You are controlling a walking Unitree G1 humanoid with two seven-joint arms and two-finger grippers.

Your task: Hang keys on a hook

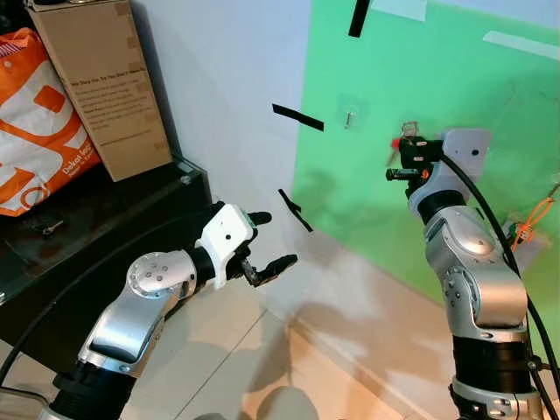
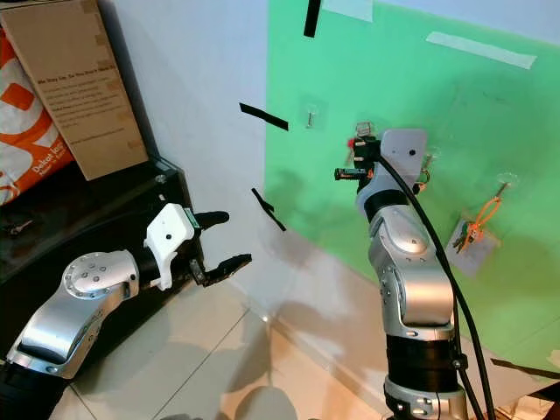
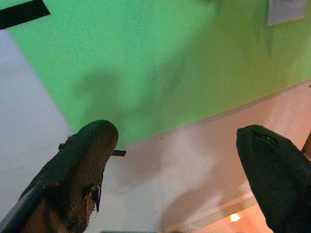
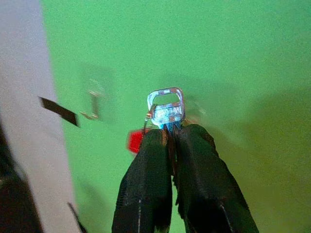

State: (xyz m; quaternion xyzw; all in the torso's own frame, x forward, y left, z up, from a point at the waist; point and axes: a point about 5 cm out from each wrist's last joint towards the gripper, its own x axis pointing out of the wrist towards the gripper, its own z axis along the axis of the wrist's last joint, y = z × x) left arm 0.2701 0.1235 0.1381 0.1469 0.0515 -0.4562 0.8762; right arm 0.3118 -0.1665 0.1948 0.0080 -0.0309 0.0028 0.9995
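My right gripper (image 1: 395, 154) is raised in front of the green wall panel (image 1: 490, 114), shut on a silver key (image 4: 166, 109) with a red tag (image 4: 134, 141) behind it. The key's head sticks out past the fingertips. A small clear hook (image 1: 349, 115) is stuck on the green panel, to the left of and slightly above the gripper, a short gap away; it appears as a hook (image 4: 92, 103) in the right wrist view. My left gripper (image 1: 269, 241) hangs lower, open and empty, in front of the white wall.
Another set of keys on an orange cord (image 2: 477, 223) hangs from a hook at the right of the green panel. A cardboard box (image 1: 101, 79) and an orange bag (image 1: 31, 122) sit on a black cabinet (image 1: 105, 219) at the left. Black tape strips (image 1: 297, 117) mark the wall.
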